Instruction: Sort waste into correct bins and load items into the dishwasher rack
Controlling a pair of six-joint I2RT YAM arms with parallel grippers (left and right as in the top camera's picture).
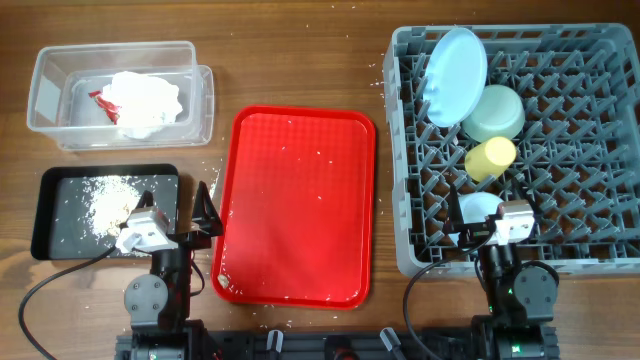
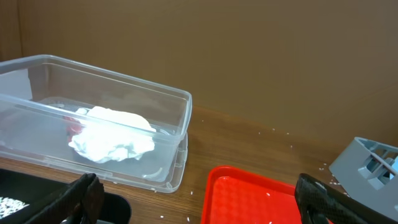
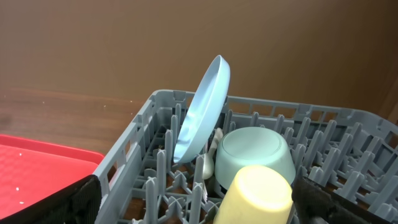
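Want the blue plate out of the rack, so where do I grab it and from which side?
Take its top rim, coming from above: the plate stands tilted on edge in the rack, so that upper rim sticks up free.

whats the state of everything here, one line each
clear tub: open, crumpled napkins inside
black tray: whitish crumbs in it
red tray: no dishes on it
rack: partly loaded
plate: on edge, leaning in rack
green bowl: upside down in rack
yellow cup: upside down in rack
left gripper: open, empty
right gripper: open, empty
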